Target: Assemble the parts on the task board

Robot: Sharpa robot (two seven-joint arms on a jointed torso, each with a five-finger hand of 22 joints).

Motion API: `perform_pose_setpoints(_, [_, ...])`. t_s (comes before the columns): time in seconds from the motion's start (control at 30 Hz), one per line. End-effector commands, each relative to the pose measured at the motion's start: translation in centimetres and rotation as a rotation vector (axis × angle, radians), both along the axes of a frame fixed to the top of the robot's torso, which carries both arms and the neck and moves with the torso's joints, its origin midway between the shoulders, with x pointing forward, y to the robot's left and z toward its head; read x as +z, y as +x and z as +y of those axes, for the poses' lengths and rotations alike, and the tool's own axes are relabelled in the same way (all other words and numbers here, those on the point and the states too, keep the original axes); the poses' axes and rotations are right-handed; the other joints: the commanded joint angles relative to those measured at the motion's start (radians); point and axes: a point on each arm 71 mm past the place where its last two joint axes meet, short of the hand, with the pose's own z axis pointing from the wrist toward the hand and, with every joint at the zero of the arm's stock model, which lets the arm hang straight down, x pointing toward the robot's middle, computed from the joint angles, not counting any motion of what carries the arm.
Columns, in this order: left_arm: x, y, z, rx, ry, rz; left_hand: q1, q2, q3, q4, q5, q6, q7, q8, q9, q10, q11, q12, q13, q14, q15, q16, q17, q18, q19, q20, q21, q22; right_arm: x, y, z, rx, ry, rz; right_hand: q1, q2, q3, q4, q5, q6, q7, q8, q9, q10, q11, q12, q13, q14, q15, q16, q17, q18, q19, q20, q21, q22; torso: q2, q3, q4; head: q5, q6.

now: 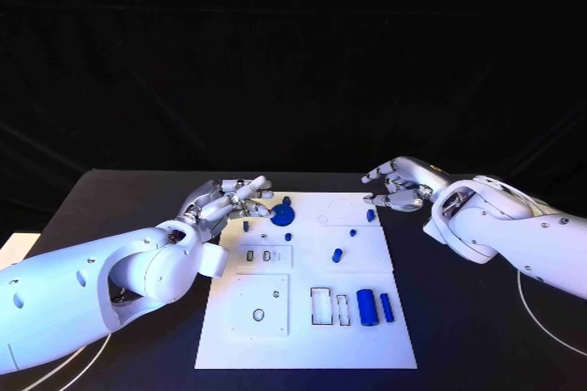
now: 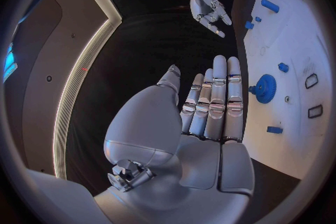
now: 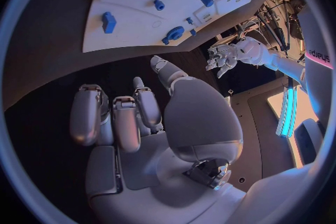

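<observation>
Two blue cylinders (image 1: 376, 307) lie at the near end of the board (image 1: 306, 340), well short of both hands; farther on, the left hand (image 1: 232, 200) hovers empty, fingers straight and loosely apart, the gear (image 1: 282, 214) just beside its fingertips; better to curl in slowly; the right hand (image 1: 398, 187) hangs beyond the far corner, fingers half-curled, holding nothing.

Probably a robotics lab or demo booth: a black counter (image 1: 122, 196) against black drapes carries a white task board (image 1: 306, 344), and lit strip panels (image 2: 84, 67) line the surrounding walls.
</observation>
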Motion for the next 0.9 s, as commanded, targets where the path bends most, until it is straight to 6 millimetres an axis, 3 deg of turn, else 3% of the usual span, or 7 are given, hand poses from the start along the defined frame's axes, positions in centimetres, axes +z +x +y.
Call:
perform_pose_setpoints(0.03, [0.1, 0.0, -0.2, -0.021, -0.013, -0.009, 0.002, 0.004, -0.002, -0.006, 0.004, 0.001, 0.003, -0.005, 0.001, -0.003, 0.0, -0.004, 0.001, -0.005, 0.001, -0.002, 0.002, 0.01, -0.005, 0.001, 0.0, -0.001, -0.2, -0.1, -0.7, 0.049, 0.034, 0.007, 0.007, -0.009, -0.005, -0.004, 0.007, 0.008, -0.002, 0.002, 0.001, 0.012, 0.001, 0.01, 0.029, 0.073, 0.0, 0.0, 0.114, -0.003, -0.007, -0.002, -0.004, 0.002, -0.006, 0.0056, -0.0104, -0.004, 0.001])
perform_pose_setpoints(0.23, [0.0, 0.1, -0.4, -0.025, -0.014, -0.007, 0.003, 0.004, -0.001, -0.007, 0.004, 0.001, 0.003, -0.005, 0.001, -0.003, 0.0, -0.004, 0.001, -0.005, 0.001, -0.001, 0.002, 0.011, -0.006, 0.001, 0.0, 0.0, -1.2, 0.0, -2.5, 0.041, -0.021, 0.003, 0.014, -0.01, -0.009, -0.009, 0.013, 0.009, -0.002, 0.002, 0.001, 0.039, 0.001, 0.053, 0.067, 0.077, 0.0, 0.009, 0.13, -0.005, -0.001, -0.003, 0.002, 0.014, -0.007, 0.0094, -0.0145, -0.002, -0.008])
perform_pose_setpoints(0.4, [-0.1, 0.1, -0.5, -0.026, -0.015, -0.007, 0.003, 0.004, -0.001, -0.007, 0.004, 0.001, 0.003, -0.005, 0.001, -0.003, 0.0, -0.004, 0.001, -0.005, 0.001, -0.001, 0.002, 0.011, -0.006, 0.001, 0.0, 0.0, -2.5, 0.3, -2.7, 0.039, -0.064, 0.01, 0.015, -0.011, -0.01, -0.009, 0.014, 0.009, -0.002, 0.001, 0.001, 0.039, 0.002, 0.054, 0.068, 0.077, 0.0, 0.01, 0.133, -0.005, -0.001, -0.003, 0.003, 0.015, -0.007, 0.0065, -0.0102, -0.005, -0.01])
perform_pose_setpoints(0.6, [-0.1, 0.1, -0.5, -0.026, -0.015, -0.008, 0.003, 0.004, -0.001, -0.007, 0.004, 0.001, 0.003, -0.005, 0.001, -0.003, 0.0, -0.004, 0.001, -0.005, 0.001, -0.001, 0.002, 0.011, -0.006, 0.001, 0.0, 0.0, -4.1, 0.8, -2.4, 0.03, -0.085, 0.031, 0.016, -0.011, -0.012, -0.011, 0.013, 0.008, -0.001, 0.001, 0.001, 0.04, 0.002, 0.056, 0.07, 0.078, 0.0, 0.012, 0.136, -0.005, 0.0, -0.004, 0.004, 0.016, -0.006, 0.0065, -0.0064, -0.002, -0.015])
perform_pose_setpoints(0.9, [-0.1, 0.1, -0.4, -0.025, -0.014, -0.008, 0.003, 0.004, -0.001, -0.007, 0.004, 0.001, 0.003, -0.005, 0.001, -0.003, 0.0, -0.004, 0.001, -0.005, 0.001, -0.001, 0.002, 0.011, -0.006, 0.001, 0.0, 0.0, -5.8, 1.6, -1.6, 0.019, -0.098, 0.063, 0.02, -0.007, -0.011, -0.012, 0.01, 0.007, -0.001, -0.001, 0.0, 0.04, 0.002, 0.056, 0.07, 0.078, 0.001, 0.012, 0.137, -0.005, 0.0, -0.004, 0.004, 0.017, -0.006, 0.0056, -0.0079, 0.003, -0.023])
